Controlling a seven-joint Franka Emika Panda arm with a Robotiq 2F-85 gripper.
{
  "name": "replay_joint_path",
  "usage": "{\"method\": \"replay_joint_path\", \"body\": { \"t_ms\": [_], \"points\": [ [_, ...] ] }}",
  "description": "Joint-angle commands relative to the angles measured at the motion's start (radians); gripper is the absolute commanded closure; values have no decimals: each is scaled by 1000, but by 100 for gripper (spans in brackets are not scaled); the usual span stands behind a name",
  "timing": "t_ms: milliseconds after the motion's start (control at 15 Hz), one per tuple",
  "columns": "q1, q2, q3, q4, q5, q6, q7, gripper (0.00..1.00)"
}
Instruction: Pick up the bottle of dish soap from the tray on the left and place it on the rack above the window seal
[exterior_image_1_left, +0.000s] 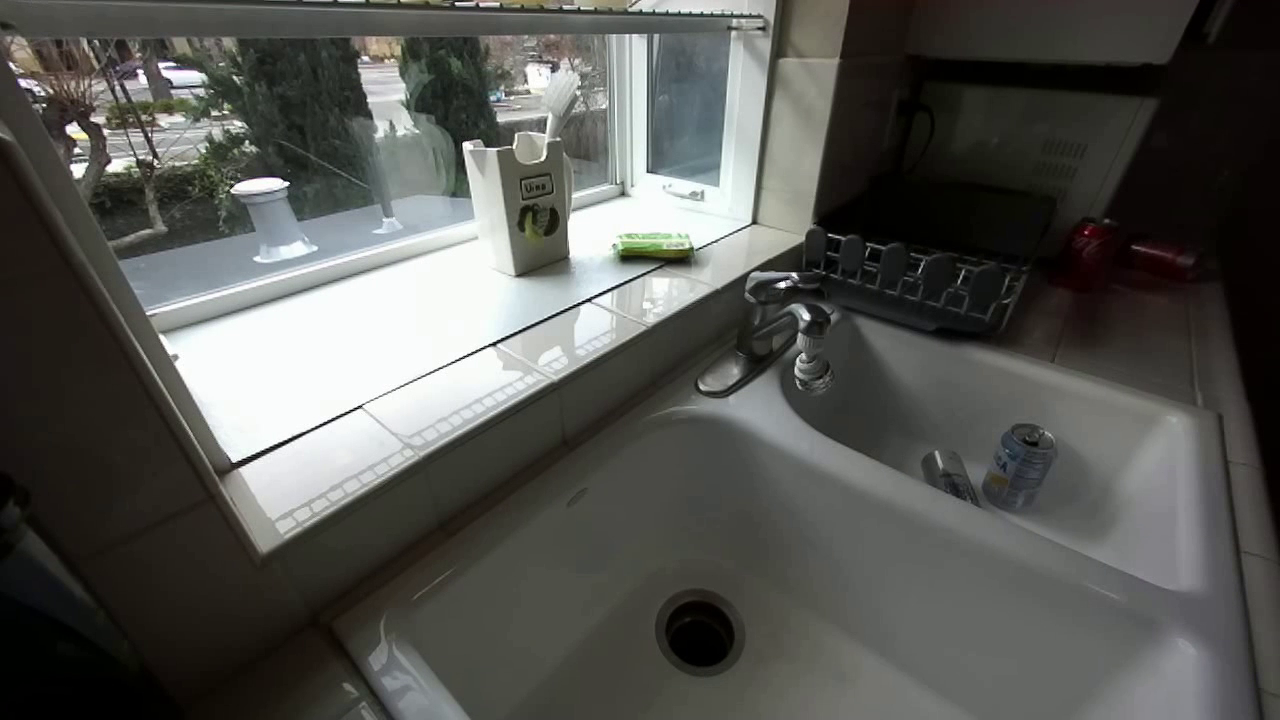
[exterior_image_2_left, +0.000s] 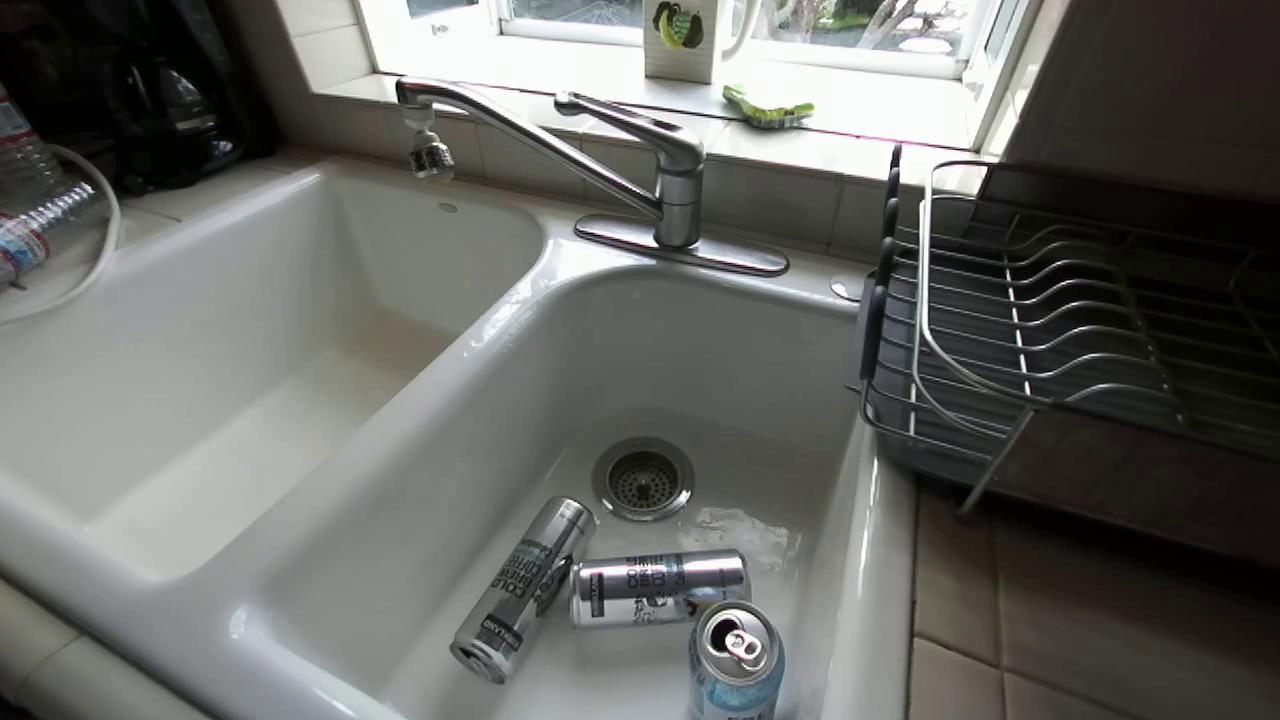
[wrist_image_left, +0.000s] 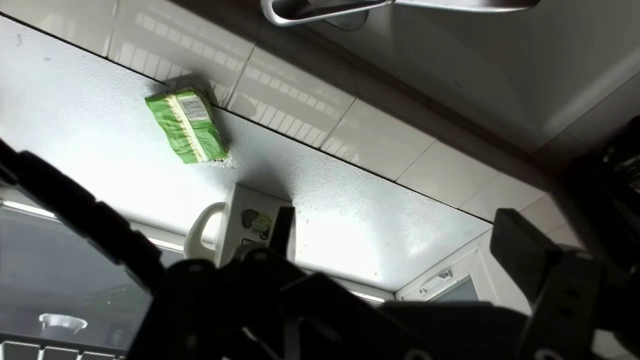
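The bottle of dish soap is not in view. My gripper (wrist_image_left: 395, 222) shows in the wrist view, open and with nothing between its fingers. Its left finger overlaps the edge of the white pitcher in the picture. The arm and gripper do not show clearly in either exterior view. The glossy white window seal (exterior_image_1_left: 470, 390) runs below the window; it also shows in the wrist view (wrist_image_left: 345, 132). The pale rack (exterior_image_1_left: 400, 20) crosses the top of the window in an exterior view. A dark wire dish rack (exterior_image_1_left: 915, 275) stands beyond the sink; I cannot tell whether it is the tray.
On the ledge stand a white pitcher (exterior_image_1_left: 515, 225) holding a brush and a green sponge packet (exterior_image_1_left: 653, 246). The faucet (exterior_image_2_left: 680, 180) rises behind the double white sink (exterior_image_2_left: 480, 360). Several cans lie or stand in one basin. A clear plastic bottle (exterior_image_2_left: 40, 200) is at the far left.
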Motion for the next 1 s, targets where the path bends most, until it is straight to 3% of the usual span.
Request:
{"method": "replay_joint_path", "body": {
  "t_ms": [0,67,133,400,933],
  "points": [
    [11,-110,19,-155,-54,-13,26,0],
    [10,-127,24,-183,-65,-4,28,0],
    [-58,-51,65,-79,-19,-12,1,0],
    [-53,-89,66,-137,-30,-12,2,0],
    [-52,-93,66,-143,-31,-12,2,0]
  ]
}}
